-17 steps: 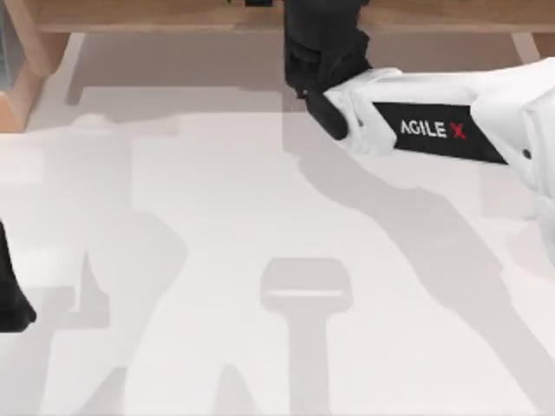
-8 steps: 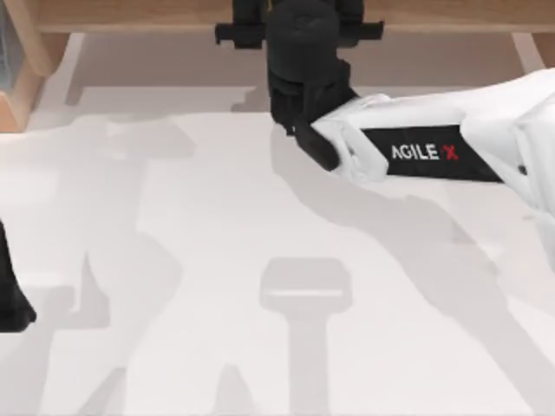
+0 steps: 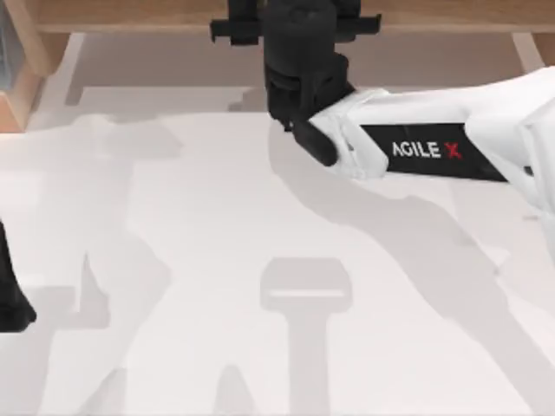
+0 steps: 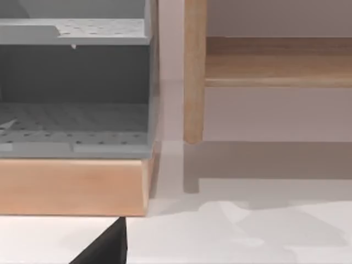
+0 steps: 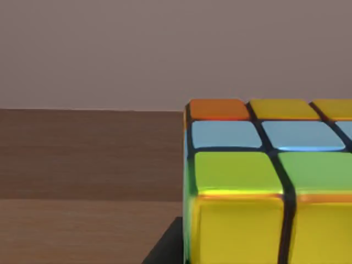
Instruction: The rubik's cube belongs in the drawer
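**Rubik's cube carried at the far edge of the table, drawer not yet reached**

Item 1. Rubik's cube [image 5: 258, 187]. Yellow, green, pale blue and orange tiles are seen close up in the right wrist view, split by dark grid lines. The cube is set hard against the camera, which suggests it is held in the right gripper; a dark finger edge [image 5: 165, 247] is seen just beside its lower corner. Wooden boards are seen behind it, so it is judged to be carried up near the furniture rather than left on the table.

Item 2. Right gripper [image 3: 299, 52]. It is placed at the far middle of the table in the top view, at the end of the white AgileX arm [image 3: 416, 147] reaching in from the right. The fingers are hidden under the black wrist body; a pinch on the cube is inferred from the wrist view.

Item 3. Wooden frame [image 3: 156, 16]. It is run along the far edge of the table [image 3: 173, 260]. No open drawer can be made out.

Item 4. Left gripper [image 3: 10, 303]. It is parked at the left edge, well apart from the work; whether its fingers are spread cannot be told. A grey shelved cabinet [image 4: 74, 88] on a wooden base and an upright wooden post [image 4: 193, 71] are faced by its camera.
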### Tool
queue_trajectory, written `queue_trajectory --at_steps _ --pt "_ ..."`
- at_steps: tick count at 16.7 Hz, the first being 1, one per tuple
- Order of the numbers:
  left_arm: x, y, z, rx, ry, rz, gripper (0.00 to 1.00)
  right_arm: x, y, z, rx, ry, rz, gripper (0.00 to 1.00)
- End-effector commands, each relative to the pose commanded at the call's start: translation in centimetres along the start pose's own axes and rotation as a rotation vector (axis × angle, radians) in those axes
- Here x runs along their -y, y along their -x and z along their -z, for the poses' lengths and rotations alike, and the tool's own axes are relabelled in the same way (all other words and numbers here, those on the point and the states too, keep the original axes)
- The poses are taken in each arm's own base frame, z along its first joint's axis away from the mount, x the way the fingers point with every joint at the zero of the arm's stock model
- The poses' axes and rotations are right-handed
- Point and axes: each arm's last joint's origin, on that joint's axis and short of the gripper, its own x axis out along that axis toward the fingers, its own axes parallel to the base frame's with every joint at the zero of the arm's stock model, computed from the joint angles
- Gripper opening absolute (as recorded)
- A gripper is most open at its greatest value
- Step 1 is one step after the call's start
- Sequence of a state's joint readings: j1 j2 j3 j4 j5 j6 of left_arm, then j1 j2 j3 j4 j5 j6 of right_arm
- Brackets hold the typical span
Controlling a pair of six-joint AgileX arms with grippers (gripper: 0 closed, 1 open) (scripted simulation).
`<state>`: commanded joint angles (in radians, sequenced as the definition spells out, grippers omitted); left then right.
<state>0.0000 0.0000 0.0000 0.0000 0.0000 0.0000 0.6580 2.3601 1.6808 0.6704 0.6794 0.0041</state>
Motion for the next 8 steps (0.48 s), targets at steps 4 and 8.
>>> queue_trajectory --at_steps 4,8 --pt "0.0 0.0 0.0 0.0 0.0 0.0 1.0 -1.4 0.9 -1.6 -0.044 0.1 -0.067 0.0" --pt "0.0 0.0 0.0 0.0 0.0 0.0 1.0 -3.5 2.6 -3.6 -0.12 0.262 -0.177 0.0"
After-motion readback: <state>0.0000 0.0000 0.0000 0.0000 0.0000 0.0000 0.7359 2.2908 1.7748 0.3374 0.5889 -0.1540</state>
